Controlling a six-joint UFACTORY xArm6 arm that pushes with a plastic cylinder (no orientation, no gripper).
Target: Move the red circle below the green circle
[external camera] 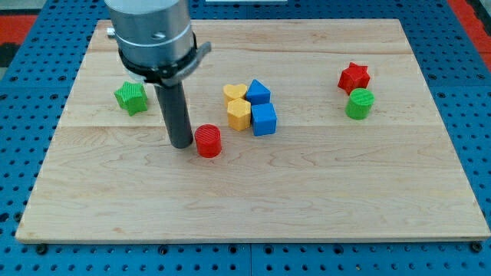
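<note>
The red circle (208,142) stands on the wooden board, left of the middle. The green circle (359,103) stands far to the view's right, just below a red star (354,77). My tip (182,143) rests on the board right beside the red circle, on its left side, touching or nearly touching it. The dark rod rises from there to the grey arm body at the view's top left.
A green star (131,97) lies at the view's left. A cluster sits in the middle: a yellow heart (235,93), a yellow hexagon (238,114), a blue triangle-topped block (258,92) and a blue cube (263,119). The wooden board (253,199) sits on a blue pegboard.
</note>
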